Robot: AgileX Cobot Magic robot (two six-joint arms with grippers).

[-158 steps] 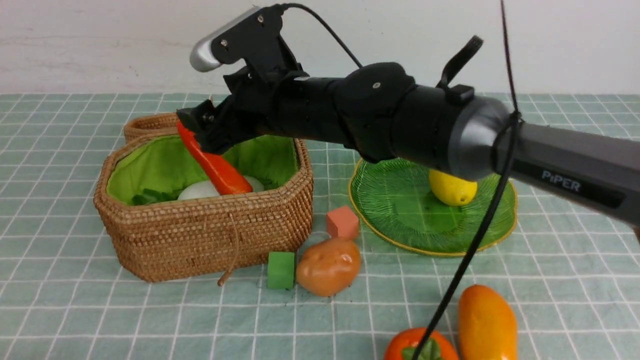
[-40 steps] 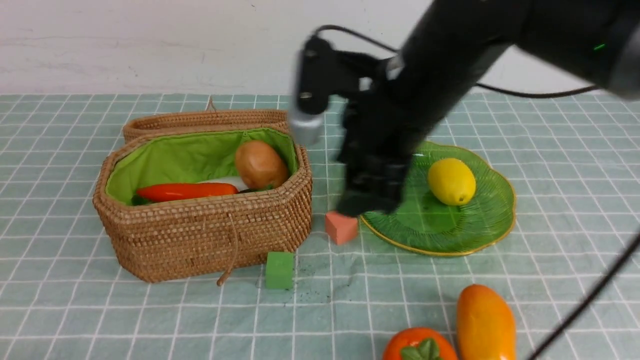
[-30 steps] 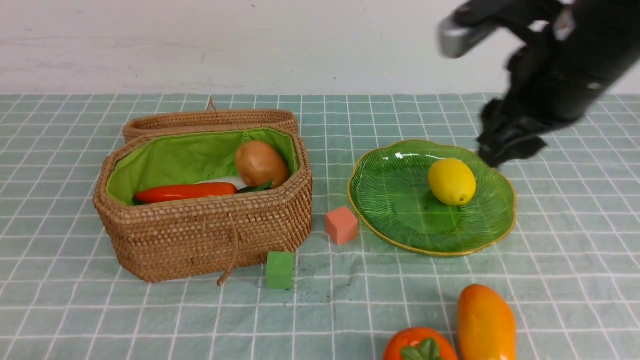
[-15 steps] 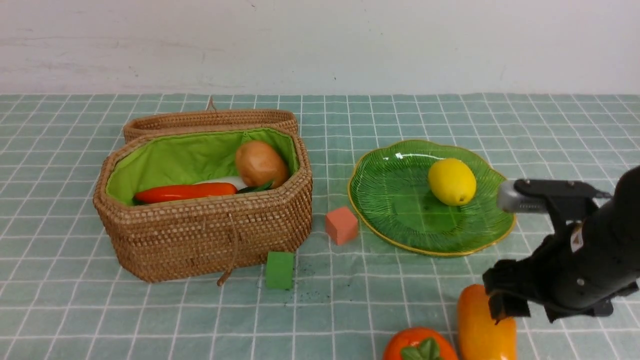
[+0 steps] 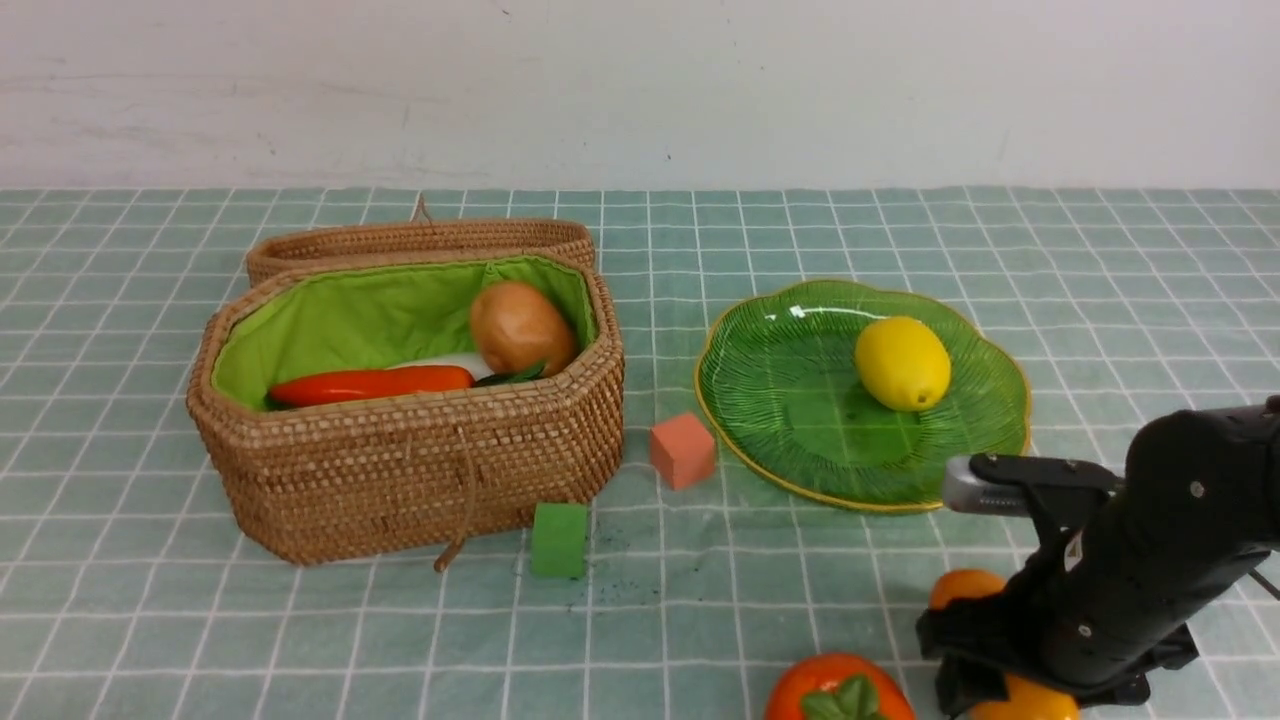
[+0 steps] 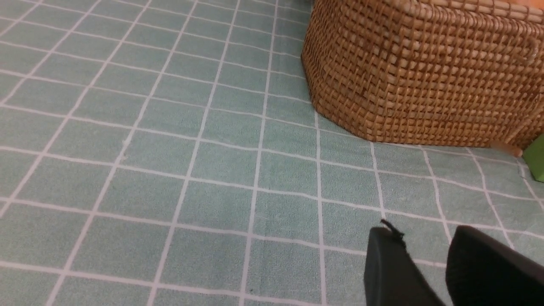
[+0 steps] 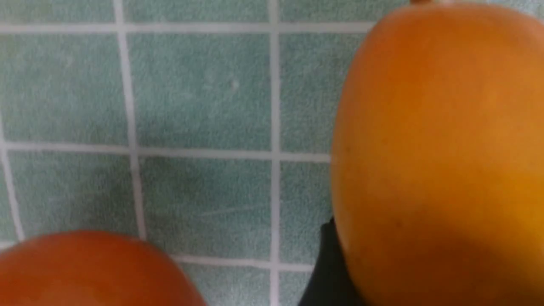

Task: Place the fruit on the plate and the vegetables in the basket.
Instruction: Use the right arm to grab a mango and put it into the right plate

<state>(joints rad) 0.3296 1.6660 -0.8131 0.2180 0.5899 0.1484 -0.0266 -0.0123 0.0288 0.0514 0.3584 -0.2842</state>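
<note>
Right gripper [image 5: 1030, 685] low astride mango [image 5: 958, 587], lower right of frame; clamped or not, cannot tell. Basket [image 5: 400, 480], left of centre, already holding potato [image 5: 520, 327] and red pepper. Plate [image 5: 790, 400], right of centre, bearing lemon [image 5: 902, 362] only. Left to plate: mango, round orange-red fruit [image 5: 835, 690] at bottom edge.

Front view faces forward across the tablecloth [image 5: 700, 620]; right wrist view looks down close, sharing its mango [image 7: 437, 127]; left wrist view looks aslant across the cloth, sharing its basket [image 6: 403, 72].
</note>
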